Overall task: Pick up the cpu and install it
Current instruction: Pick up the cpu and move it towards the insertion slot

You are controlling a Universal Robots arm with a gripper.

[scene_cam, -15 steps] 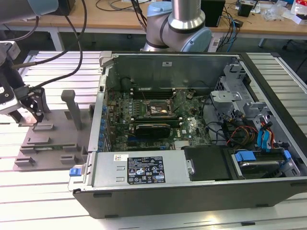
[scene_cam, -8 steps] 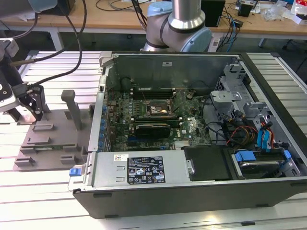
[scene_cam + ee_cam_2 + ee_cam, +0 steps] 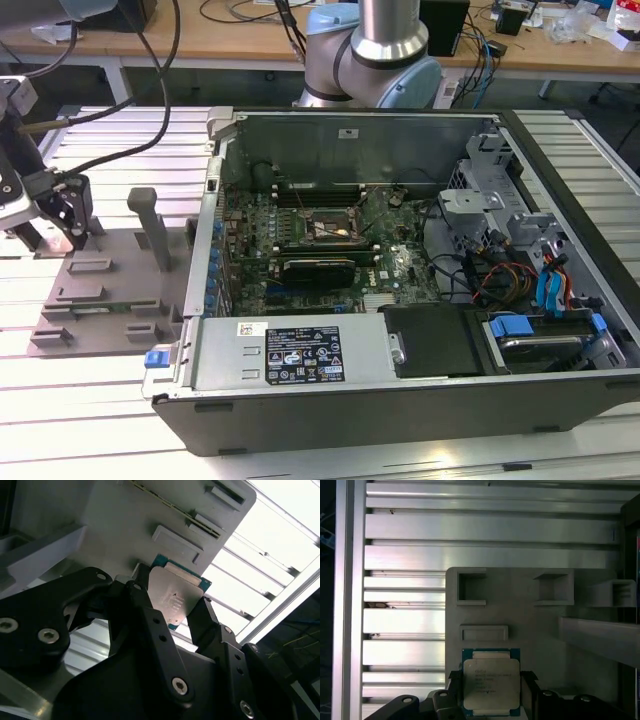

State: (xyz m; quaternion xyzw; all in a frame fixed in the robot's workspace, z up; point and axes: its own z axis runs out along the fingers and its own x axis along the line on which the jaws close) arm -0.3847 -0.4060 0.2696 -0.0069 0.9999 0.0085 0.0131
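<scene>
Slatted table (image 3: pixel 90 420) carries an open case (image 3: pixel 300 410) at its middle and a grey tray (image 3: pixel 110 295) beside the case, toward the exterior view's left. Inside the case the board (image 3: pixel 400 270) lies flat and its socket (image 3: pixel 335 228) looks bare, no chip seated in it. Gripper (image 3: pixel 72 232) hangs over the tray's far corner on the exterior view's left, well apart from the case. Both wrist views show the cpu (image 3: pixel 491 682) metal top up between the black fingers (image 3: pixel 529 682), just beside a small raised block (image 3: pixel 484 633) on the tray. Fingers are pressed against two opposite edges of the cpu, so it reads as pinched. It has cleared the tray surface. Judgement: the grasp is made and the task is at the pick-up stage; carrying to the socket and installing are not yet done
</scene>
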